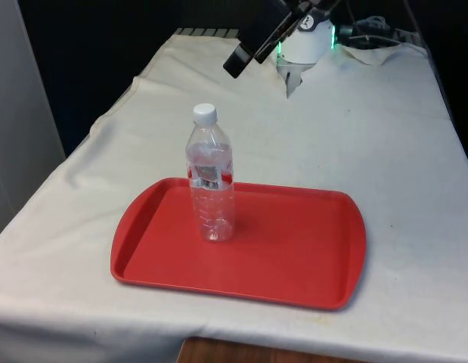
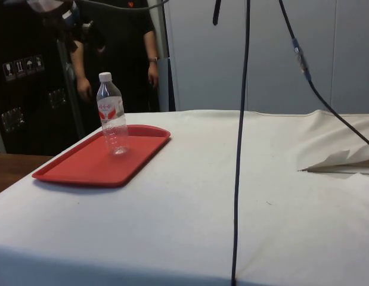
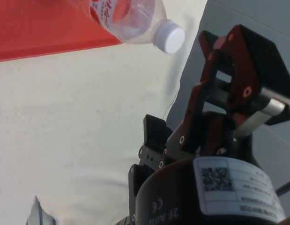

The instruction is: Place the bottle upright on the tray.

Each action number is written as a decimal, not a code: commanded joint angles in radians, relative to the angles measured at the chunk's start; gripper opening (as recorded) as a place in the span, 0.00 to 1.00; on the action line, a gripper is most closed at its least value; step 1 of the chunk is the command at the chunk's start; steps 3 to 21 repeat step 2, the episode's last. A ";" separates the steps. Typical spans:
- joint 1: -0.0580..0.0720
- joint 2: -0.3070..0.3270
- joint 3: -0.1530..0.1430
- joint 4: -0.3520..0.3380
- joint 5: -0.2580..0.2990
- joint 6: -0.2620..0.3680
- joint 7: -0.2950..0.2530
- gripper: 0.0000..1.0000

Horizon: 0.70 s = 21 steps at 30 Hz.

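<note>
A clear plastic bottle (image 1: pixel 211 189) with a white cap and a red label stands upright on the red tray (image 1: pixel 294 261), towards the tray's left half in the front view. My gripper (image 1: pixel 237 66) hangs high above the table, over the tray and well apart from the bottle. In the side view the bottle (image 2: pixel 112 119) stands at the tray's (image 2: pixel 83 164) far end, with the gripper (image 2: pixel 77 27) above it and to its left. The wrist view shows the bottle's capped top (image 3: pixel 130 18) and a strip of the tray (image 3: pixel 37 28).
A person in black (image 2: pixel 118 53) stands behind the table in the side view. A black cable (image 2: pixel 239 149) hangs down across that view. The cloth has a raised fold (image 2: pixel 339 161) at the right. White cloth (image 1: pixel 385 144) surrounds the tray.
</note>
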 commanded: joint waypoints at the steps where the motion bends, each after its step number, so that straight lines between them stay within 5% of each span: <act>1: -0.005 -0.001 0.004 0.002 0.009 0.003 -0.001 1.00; 21: -0.001 0.000 0.000 0.000 0.000 0.000 0.000 1.00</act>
